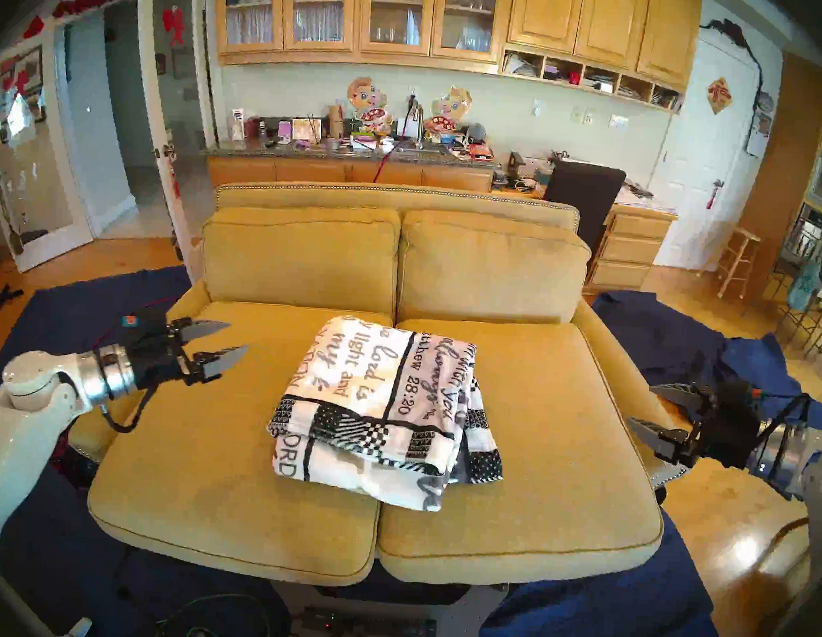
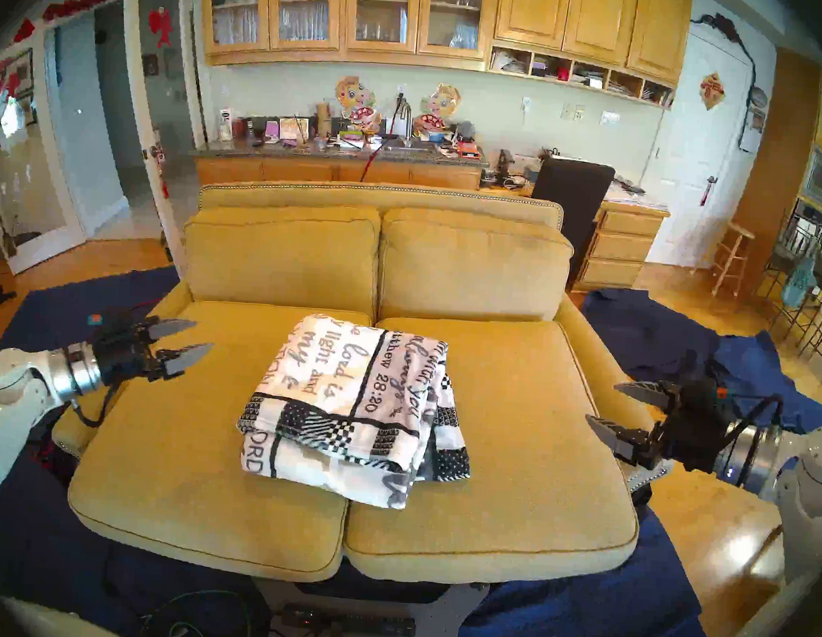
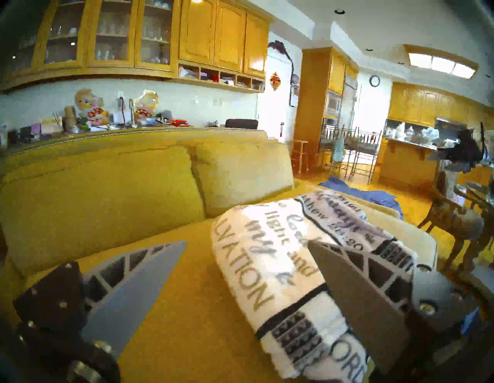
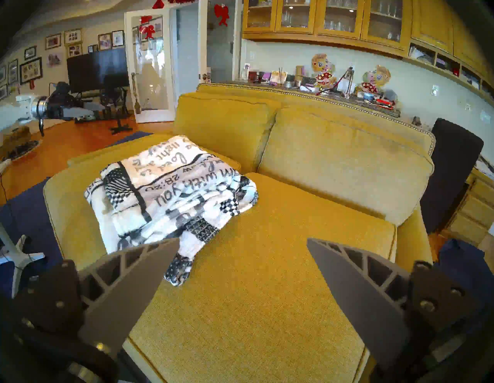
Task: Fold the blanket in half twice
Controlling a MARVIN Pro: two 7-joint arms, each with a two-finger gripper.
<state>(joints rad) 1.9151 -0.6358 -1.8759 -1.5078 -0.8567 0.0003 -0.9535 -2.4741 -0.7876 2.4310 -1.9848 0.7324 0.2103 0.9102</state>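
Observation:
The blanket (image 1: 384, 405) (image 2: 353, 403) (image 3: 280, 267) (image 4: 165, 195), white fleece with black lettering and a checked border, lies folded in a thick stack across the seam of the two seat cushions. My left gripper (image 1: 237, 338) (image 2: 204, 336) (image 3: 246, 243) hovers open over the left cushion, well to the left of the blanket, touching nothing. Over the sofa's right arm my right gripper (image 1: 639, 404) (image 2: 601, 401) (image 4: 243, 240) stands open and empty, pointing toward the blanket from a distance.
The yellow two-seat sofa (image 1: 246, 469) has upright back cushions (image 1: 302, 256) behind the blanket. Navy blue cloths (image 1: 676, 341) cover the floor on both sides. A counter with clutter (image 1: 362, 139) and a dark chair (image 1: 582, 191) stand behind the sofa. Cables lie below its front edge.

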